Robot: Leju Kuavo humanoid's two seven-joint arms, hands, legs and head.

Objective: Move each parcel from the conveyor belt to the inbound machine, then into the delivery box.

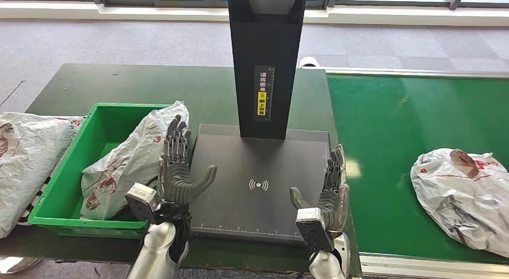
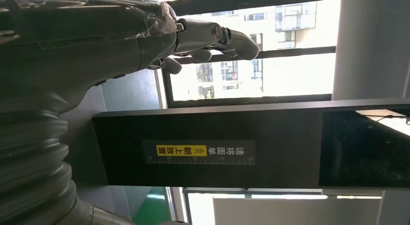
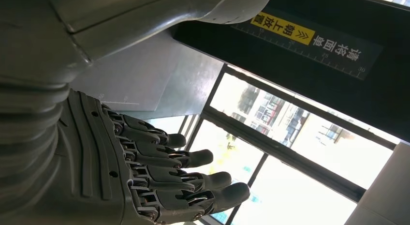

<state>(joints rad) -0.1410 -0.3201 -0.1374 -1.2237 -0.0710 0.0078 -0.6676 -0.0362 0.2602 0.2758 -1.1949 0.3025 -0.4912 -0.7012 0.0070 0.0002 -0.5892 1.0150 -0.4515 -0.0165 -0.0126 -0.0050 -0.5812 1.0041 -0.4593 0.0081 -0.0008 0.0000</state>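
Observation:
A crumpled white parcel (image 1: 462,192) with red print lies on the green conveyor belt (image 1: 390,123) at the right. Another white parcel (image 1: 129,162) leans in the green delivery box (image 1: 57,210) at the left. Between them stands the inbound machine, a dark flat plate (image 1: 258,183) with a black post (image 1: 264,63) bearing a yellow label. My left hand (image 1: 177,171) is raised over the plate's left edge, fingers spread, holding nothing. My right hand (image 1: 330,192) is raised at the plate's right edge, also empty. The wrist views show the left hand (image 2: 87,46) and the right hand (image 3: 145,172) with fingers extended.
A further white parcel (image 1: 24,165) lies on the dark green table (image 1: 120,87) left of the box. Grey carpet and a window wall lie beyond the table. The conveyor's metal edge (image 1: 432,264) runs along the near right.

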